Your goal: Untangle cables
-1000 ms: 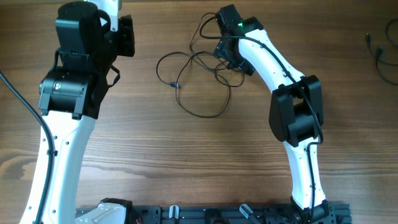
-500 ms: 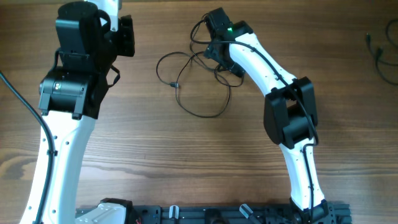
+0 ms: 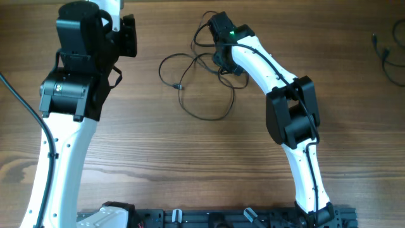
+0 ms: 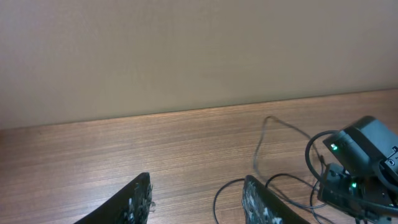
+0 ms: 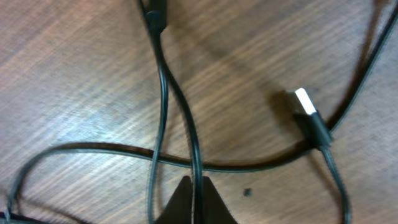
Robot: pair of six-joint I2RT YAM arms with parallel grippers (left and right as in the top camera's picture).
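**Tangled cables at far centre of tabletop; right end effector closed on one strand**

Cables (image 3: 181, 85): black and wire-thin, lying in loose overlapping loops on the wooden tabletop (image 3: 158, 158). Placed toward the far edge, roughly midway between the left and right edges. Largest loop nearest the front, a smaller one reaching left. Strands crossing one another beneath the right arm's wrist; not yet separated.

Plug (image 5: 311, 118): black body with a light metal tip, lying flat on the wood. Seen in the right wrist view, apart from the fingertips.

Right end effector (image 5: 194, 198): shut tight, down at the right side of the tangle. One strand running straight into the closed tips and apparently pinched there. A second strand close alongside, a third crossing just ahead.

Left end effector (image 4: 198, 202): about half open, nothing between the fingers. Positioned toward the far edge, left of the cables, touching none.

Wall (image 4: 186, 50): plain beige, behind the far edge in the left wrist view.
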